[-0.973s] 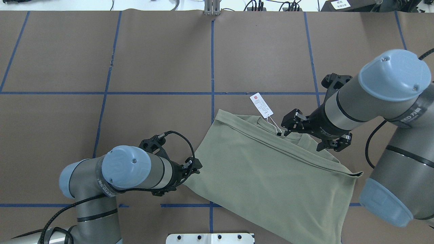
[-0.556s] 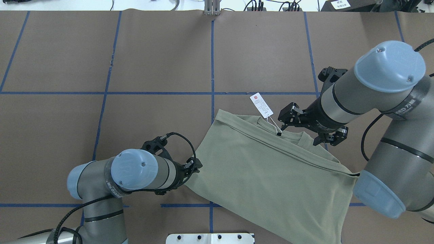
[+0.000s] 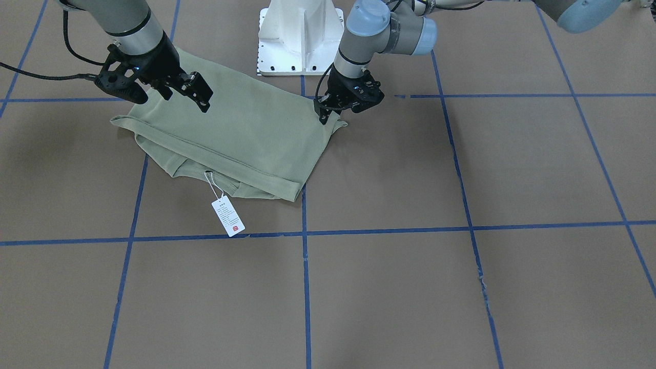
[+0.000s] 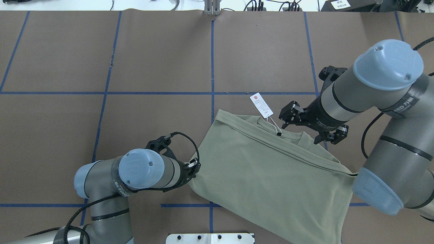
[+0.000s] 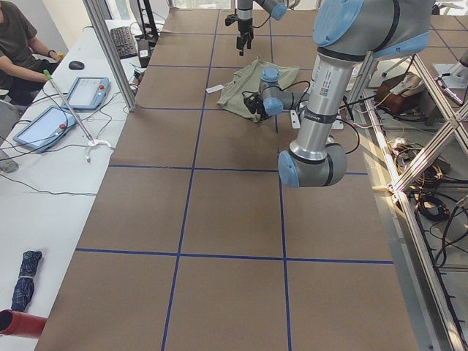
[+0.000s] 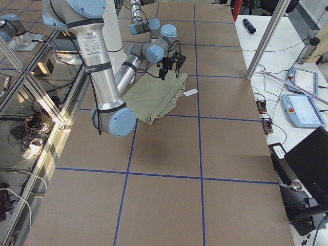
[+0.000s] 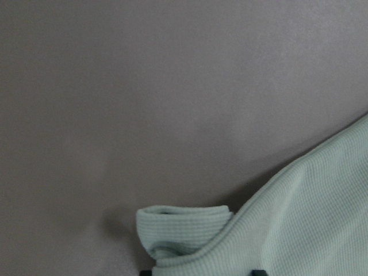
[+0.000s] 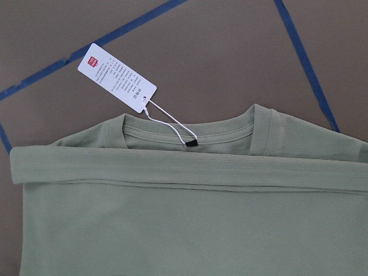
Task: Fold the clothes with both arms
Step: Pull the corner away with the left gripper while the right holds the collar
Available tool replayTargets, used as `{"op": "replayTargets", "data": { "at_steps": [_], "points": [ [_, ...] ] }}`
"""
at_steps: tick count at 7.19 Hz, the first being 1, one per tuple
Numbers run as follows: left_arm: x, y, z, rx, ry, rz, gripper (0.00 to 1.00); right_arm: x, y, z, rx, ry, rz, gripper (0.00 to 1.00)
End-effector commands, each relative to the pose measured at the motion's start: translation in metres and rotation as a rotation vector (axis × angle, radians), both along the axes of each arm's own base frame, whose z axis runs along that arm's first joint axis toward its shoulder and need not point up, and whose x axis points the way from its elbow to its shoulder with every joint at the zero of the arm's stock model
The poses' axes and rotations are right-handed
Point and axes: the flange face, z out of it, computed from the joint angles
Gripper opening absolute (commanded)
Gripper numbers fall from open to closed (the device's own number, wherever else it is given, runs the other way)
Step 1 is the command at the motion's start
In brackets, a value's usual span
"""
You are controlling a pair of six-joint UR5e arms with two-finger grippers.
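left gripper [image 4: 194,166] at shirt [image 4: 271,176] corner, grip hidden; right gripper [image 4: 308,129] spread, near collar [image 8: 190,129].

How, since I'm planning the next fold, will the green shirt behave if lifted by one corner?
Probably floppy: the shirt lies in soft folded layers, and its corner curls where the left tool meets it. Likely light: the knit looks thin. The hang tag would probably dangle on its string.

Far down the table [image 5: 219,219], the near left arm [image 5: 322,110] reaches the green shirt [image 5: 238,89], the right arm [image 5: 243,18] above
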Motion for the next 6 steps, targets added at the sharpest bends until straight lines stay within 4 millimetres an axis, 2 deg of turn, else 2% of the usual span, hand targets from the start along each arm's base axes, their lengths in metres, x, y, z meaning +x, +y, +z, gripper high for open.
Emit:
{"op": "replayTargets", "data": {
  "at_steps": [1,3,5,6],
  "points": [
    [-0.005,-0.006,-0.001,0.005,-0.027,-0.018,0.00,0.003,-0.003,0.002,-0.002,0.002,0.008,1.00],
    [-0.026,-0.049,-0.002,0.107,-0.044,-0.025,0.00,0.004,-0.002,0.002,-0.001,0.002,0.009,1.00],
    [-0.058,-0.114,-0.013,0.244,-0.074,-0.078,0.00,0.004,-0.003,-0.001,0.003,-0.002,0.012,1.00],
    [-0.058,-0.150,-0.026,0.279,-0.091,-0.102,0.00,0.005,-0.003,-0.002,0.005,-0.005,0.014,1.00]
  ]
}}
